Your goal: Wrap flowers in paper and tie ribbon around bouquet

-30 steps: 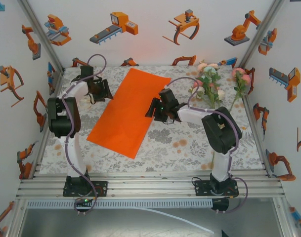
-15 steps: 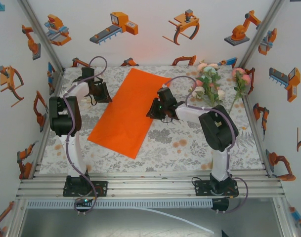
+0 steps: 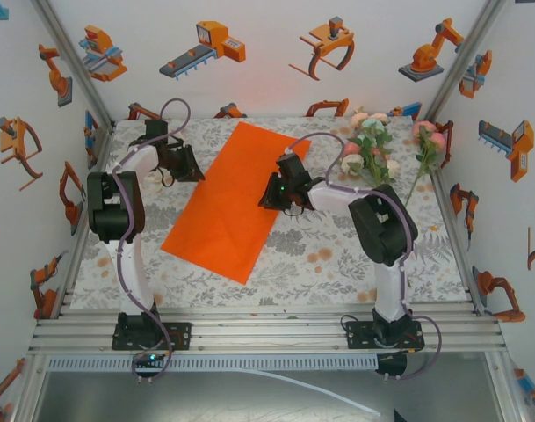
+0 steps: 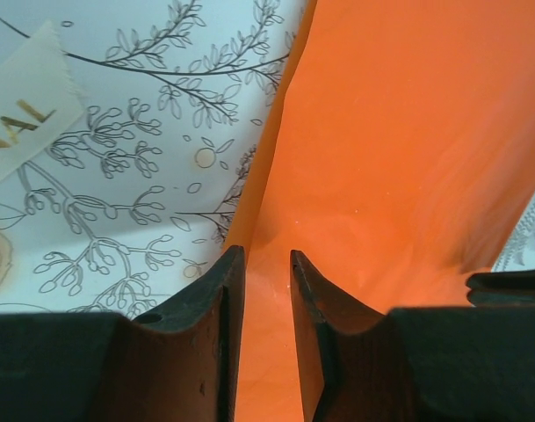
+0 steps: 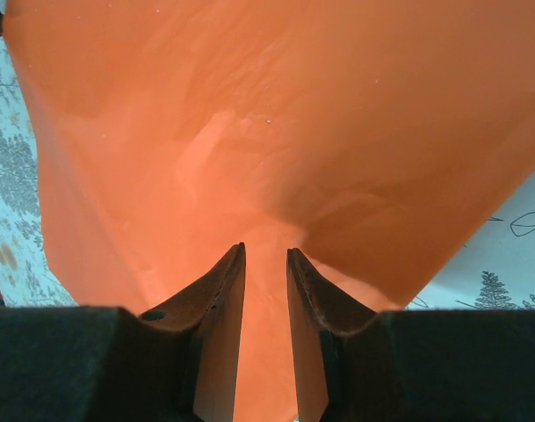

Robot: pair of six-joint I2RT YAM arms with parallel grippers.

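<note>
One orange paper (image 3: 227, 207) sheet lies flat and slantwise across the middle of the tablecloth (image 3: 337, 255), one corner toward the far edge, one toward the near edge.

Two arms, two grippers, both at the sheet. The left gripper (image 3: 190, 167) is at the sheet's left long edge near the far end. The right gripper (image 3: 269, 193) is at the opposite long edge, roughly across from it.

Left wrist view: the left gripper (image 4: 267, 255) has its two fingers (image 4: 216, 308) drawn close, with a narrow slot between them. The paper (image 4: 399, 132) fills that slot and its creases run toward the tips, but it is still part open at the sheet's edge, not yet clamped. One ribbon (image 4: 21, 114) end lies on the cloth to the left, cream with gold letters, apart from the paper.

Right wrist view: same picture. The right gripper (image 5: 265, 251) has two fingers (image 5: 216, 308) nearly together, and the orange paper (image 5: 293, 105) shows through the gap between them — still closing, not yet pinched on the sheet.

The flowers (image 3: 372, 145) are in two groups at the far right of the table: one larger bunch of pink, peach and white roses with green leaves, and one smaller sprig (image 3: 428, 141) further right by the side wall. Both lie on the cloth with stems toward the near side, well apart from the paper and from both grippers — neither is touched.
</note>
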